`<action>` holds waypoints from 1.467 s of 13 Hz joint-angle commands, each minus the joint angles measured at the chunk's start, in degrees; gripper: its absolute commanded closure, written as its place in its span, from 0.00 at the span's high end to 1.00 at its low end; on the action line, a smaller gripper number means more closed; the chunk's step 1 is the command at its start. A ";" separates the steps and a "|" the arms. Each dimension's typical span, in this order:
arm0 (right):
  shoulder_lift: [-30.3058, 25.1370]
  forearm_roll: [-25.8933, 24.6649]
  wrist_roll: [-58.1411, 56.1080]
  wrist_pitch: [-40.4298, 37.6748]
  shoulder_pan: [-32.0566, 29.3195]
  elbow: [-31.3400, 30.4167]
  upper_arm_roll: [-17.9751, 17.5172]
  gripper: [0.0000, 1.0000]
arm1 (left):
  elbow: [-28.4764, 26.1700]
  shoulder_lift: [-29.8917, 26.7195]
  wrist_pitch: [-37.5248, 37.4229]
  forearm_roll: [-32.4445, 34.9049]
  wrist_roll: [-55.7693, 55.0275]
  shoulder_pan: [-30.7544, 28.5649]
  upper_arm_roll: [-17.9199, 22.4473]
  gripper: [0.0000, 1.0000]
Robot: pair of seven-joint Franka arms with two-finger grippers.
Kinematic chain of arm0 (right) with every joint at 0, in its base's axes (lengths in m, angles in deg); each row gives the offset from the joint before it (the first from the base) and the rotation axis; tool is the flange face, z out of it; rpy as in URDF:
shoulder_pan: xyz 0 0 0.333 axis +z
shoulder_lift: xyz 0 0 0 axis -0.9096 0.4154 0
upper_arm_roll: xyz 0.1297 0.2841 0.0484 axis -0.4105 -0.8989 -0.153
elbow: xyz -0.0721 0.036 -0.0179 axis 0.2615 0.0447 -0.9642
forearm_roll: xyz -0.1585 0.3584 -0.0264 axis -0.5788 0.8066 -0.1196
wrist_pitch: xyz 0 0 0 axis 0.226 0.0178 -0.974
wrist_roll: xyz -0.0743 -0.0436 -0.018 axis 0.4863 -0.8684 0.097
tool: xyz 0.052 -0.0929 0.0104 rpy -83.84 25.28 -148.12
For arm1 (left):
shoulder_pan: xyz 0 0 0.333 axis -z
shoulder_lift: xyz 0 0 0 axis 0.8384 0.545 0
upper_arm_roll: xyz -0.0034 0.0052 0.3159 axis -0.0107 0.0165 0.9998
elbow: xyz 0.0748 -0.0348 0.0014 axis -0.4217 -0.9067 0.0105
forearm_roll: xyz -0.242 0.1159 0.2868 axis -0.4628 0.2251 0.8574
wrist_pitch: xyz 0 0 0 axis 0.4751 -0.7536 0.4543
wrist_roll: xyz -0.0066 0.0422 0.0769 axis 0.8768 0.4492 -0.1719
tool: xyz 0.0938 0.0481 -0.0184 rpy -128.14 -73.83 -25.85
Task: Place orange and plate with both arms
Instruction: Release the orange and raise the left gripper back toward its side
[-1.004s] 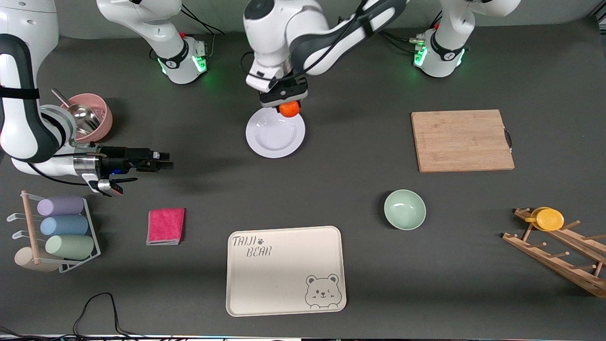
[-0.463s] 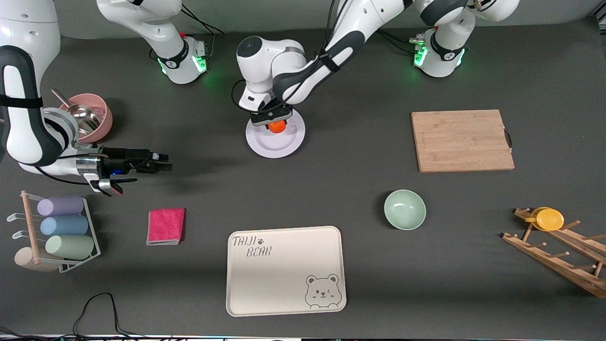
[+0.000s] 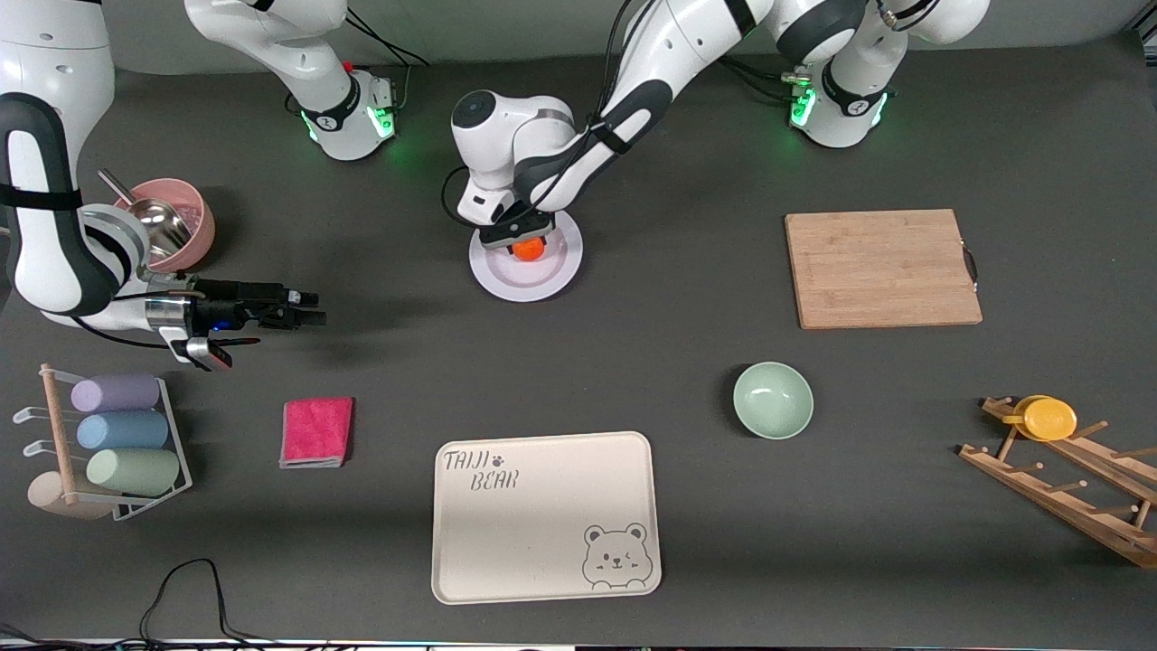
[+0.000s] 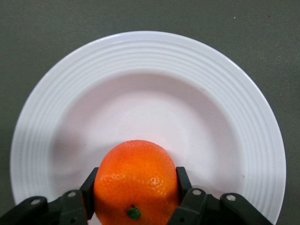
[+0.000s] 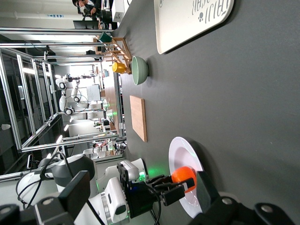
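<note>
The pale plate lies on the mat near the robots' bases, between them. My left gripper is low over its well, shut on the orange. In the left wrist view the black fingers clamp both sides of the orange, its green stem end facing the camera, with the ribbed plate just beneath. Whether the fruit touches the plate I cannot tell. My right gripper waits open and holding nothing over bare mat at the right arm's end. The right wrist view also shows the orange over the plate.
A cream bear tray lies near the front edge, a mint bowl and a cutting board toward the left arm's end. A pink cloth, a pink bowl and a cup rack surround the right gripper. A wooden rack holds a yellow cup.
The left gripper has come down with the orange from above the plate's farther rim to low over its well. The right arm has barely moved.
</note>
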 commanded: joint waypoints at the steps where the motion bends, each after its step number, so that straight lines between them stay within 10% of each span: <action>1: 0.22 1.16 -4.20 -1.09 -0.28 -1.73 0.93 1.00 | 2.44 1.04 0.17 1.01 -0.89 1.37 1.07 0.48; 2: 0.57 1.34 -4.57 -1.09 -0.28 -2.08 0.93 1.00 | 2.44 1.04 0.08 0.92 -0.72 1.28 1.07 0.52; 3: 0.92 1.34 -4.74 -1.09 -0.28 -2.17 0.93 1.00 | 2.53 0.87 0.08 1.19 -0.54 1.28 1.07 0.86; 4: 1.10 1.52 -4.92 -1.09 -0.28 -2.70 0.93 1.00 | 2.53 0.78 0.08 1.27 0.59 1.19 1.16 1.00; 13: 2.59 8.28 -12.91 -0.04 3.40 -10.52 0.93 1.00 | 1.47 -18.61 -18.43 -11.88 16.04 -11.00 -4.47 1.00; 19: 4.26 15.48 -19.85 5.06 10.96 -16.41 0.84 1.00 | -2.92 -39.28 -33.72 -27.71 43.18 -36.12 -4.03 1.00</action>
